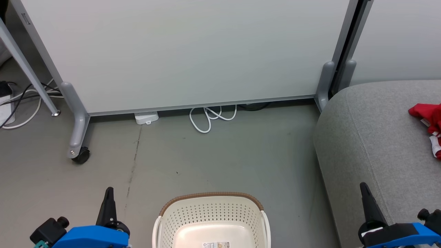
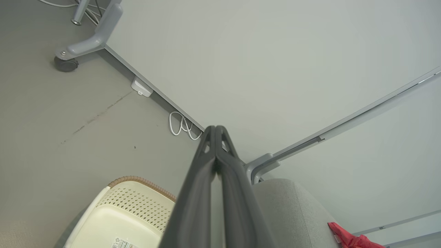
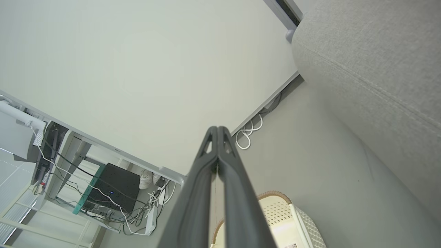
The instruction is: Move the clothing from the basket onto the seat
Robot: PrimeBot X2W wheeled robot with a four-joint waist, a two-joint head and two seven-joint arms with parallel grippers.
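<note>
The cream-white basket (image 1: pixel 212 220) with a brown rim stands on the floor at the bottom middle of the head view; the part of its inside that shows holds no fabric, just a label on the bottom. It also shows as the basket (image 2: pixel 131 210) and the basket (image 3: pixel 286 220) in the wrist views. Red clothing (image 1: pixel 429 120) with white trim lies on the light-grey seat (image 1: pixel 372 144) at the right edge; a corner of that clothing (image 2: pixel 348 237) shows on the seat (image 2: pixel 293 210). My left gripper (image 1: pixel 109 190) is shut and empty, left of the basket. My right gripper (image 1: pixel 363 186) is shut and empty, over the seat's front corner.
A large pale partition panel (image 1: pixel 186 51) on castor feet (image 1: pixel 81 155) stands behind the basket. White cables (image 1: pixel 210 119) and a small white box (image 1: pixel 146 117) lie at its base. More cables and a metal leg (image 1: pixel 31 86) are at the far left.
</note>
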